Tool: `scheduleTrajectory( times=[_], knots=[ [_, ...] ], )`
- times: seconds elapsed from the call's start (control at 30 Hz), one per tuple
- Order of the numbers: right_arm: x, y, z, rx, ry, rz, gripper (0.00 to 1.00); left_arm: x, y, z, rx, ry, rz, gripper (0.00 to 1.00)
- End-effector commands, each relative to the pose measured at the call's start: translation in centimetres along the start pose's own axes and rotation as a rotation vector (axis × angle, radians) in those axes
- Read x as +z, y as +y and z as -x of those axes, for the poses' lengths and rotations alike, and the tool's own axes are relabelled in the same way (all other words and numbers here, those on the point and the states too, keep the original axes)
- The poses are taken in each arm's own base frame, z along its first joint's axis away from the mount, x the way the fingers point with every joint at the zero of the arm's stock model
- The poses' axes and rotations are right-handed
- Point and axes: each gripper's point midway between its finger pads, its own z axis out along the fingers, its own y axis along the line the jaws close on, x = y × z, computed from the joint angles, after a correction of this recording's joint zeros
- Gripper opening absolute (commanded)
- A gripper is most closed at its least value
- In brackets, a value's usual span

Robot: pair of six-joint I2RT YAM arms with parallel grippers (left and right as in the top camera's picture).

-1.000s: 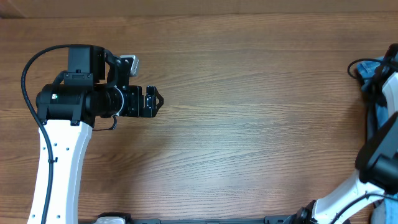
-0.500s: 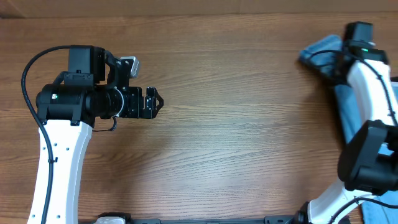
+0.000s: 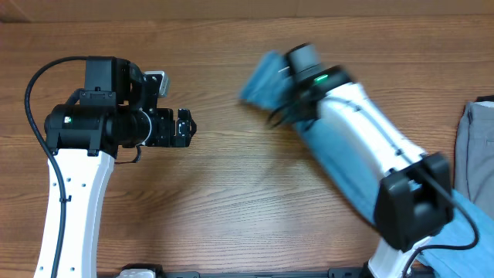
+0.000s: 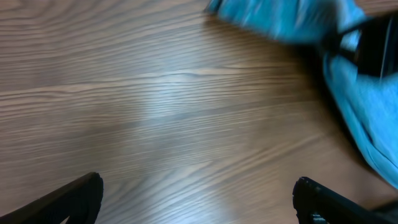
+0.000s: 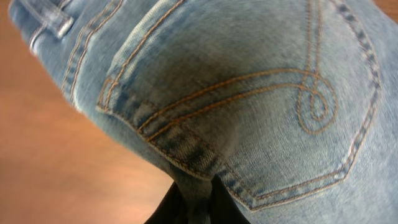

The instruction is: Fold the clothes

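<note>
1. At far left, the left arm [image 3: 73, 193] reaches in over the wooden tabletop [image 3: 231, 201]. Its claw [image 3: 188, 128] points right with the jaws spread as wide as they go and nothing between them. In the left wrist view both dark fingertips [image 4: 78, 196] frame bare wood.
2. Right of centre, the light blue jeans [image 3: 262, 77] are on the tabletop. A bunched, blurred end sits up near the far edge, and the rest trails diagonally down to the right, under the right arm [image 3: 363, 131].
3. The right claw [image 5: 198, 205] is clamped nearly closed on a fold of denim. In its wrist view the dark fingers pinch the cloth just below the corner of a back pocket [image 5: 261, 106] stitched with an orange curl. A belt loop [image 5: 56, 25] shows at upper left.
4. The white right arm stretches from the lower right corner up toward the middle, lying over the trailing denim.
5. At the right edge, a plain grey garment [image 3: 475, 147] lies on the tabletop, apart from the bunched end of the jeans.
</note>
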Motion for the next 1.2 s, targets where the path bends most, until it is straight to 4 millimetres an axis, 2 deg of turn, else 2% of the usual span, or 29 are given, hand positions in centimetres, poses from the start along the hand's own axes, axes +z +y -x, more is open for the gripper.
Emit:
scheduleTrajectory(
  times=[0.0,0.07,0.13,0.23,0.37,0.5,0.53,0.6,0.63,0.67,0.73,0.77,0.87,1.03,1.17],
  knots=[
    [-2.9,8.2,-1.3,-0.294,-0.043,0.114,0.27,-0.7,1.4,0.7,0.03,-0.026,0.097,1.0],
    [-3.2,10.6,-3.2,-0.404,-0.034,0.084,0.59,-0.7,1.8,0.8,0.03,-0.027,0.122,1.0],
    [-3.4,11.3,-3.9,-0.444,-0.038,0.046,0.71,-0.8,2.2,0.9,0.031,-0.034,0.145,1.0],
    [-3.5,11.8,-4.2,-0.441,-0.04,0.039,0.75,-0.6,2.3,1.6,0.035,-0.054,0.145,1.0],
    [-3.1,9.0,-3.1,-0.228,-0.022,0.015,0.74,0.6,2.4,2.6,0.033,-0.059,0.137,1.0],
    [-2.7,4.3,-2.3,0.017,0.032,0.01,0.63,3.7,2.2,3.2,0.027,-0.003,0.076,1.0],
    [-2.7,3.5,-2.2,0.05,0.043,0.015,0.62,4.4,2.1,3.3,0.028,0.012,0.059,0.95],
    [-2.7,1.6,-2.0,0.127,0.069,0.039,0.58,6.5,1.9,3.4,0.046,0.05,0.009,0.7],
    [-2.8,0.9,-1.8,0.156,0.077,0.058,0.52,7.8,1.8,3.6,0.044,0.07,-0.015,0.56],
    [-3.0,0.2,-1.7,0.185,0.084,0.08,0.5,8.9,1.8,3.7,0.04,0.084,-0.032,0.39],
    [-3.6,-1.0,-1.3,0.245,0.09,0.141,0.36,11.2,1.7,4.0,0.042,0.108,-0.065,0.04],
    [-4.0,-1.3,-1.1,0.271,0.089,0.176,0.25,12.5,1.7,4.1,0.041,0.118,-0.08,0.04],
    [-5.8,-2.5,-0.3,0.344,0.07,0.286,0.11,15.6,1.2,4.4,0.092,0.135,-0.134,0.04],
    [-8.8,-4.8,0.6,0.414,-0.001,0.357,0.11,20.5,-0.8,3.9,0.311,0.156,-0.208,0.04],
    [-10.4,-5.6,0.5,0.423,-0.037,0.355,0.11,24.5,-1.3,3.5,0.355,0.167,-0.219,0.1]
  ],
)
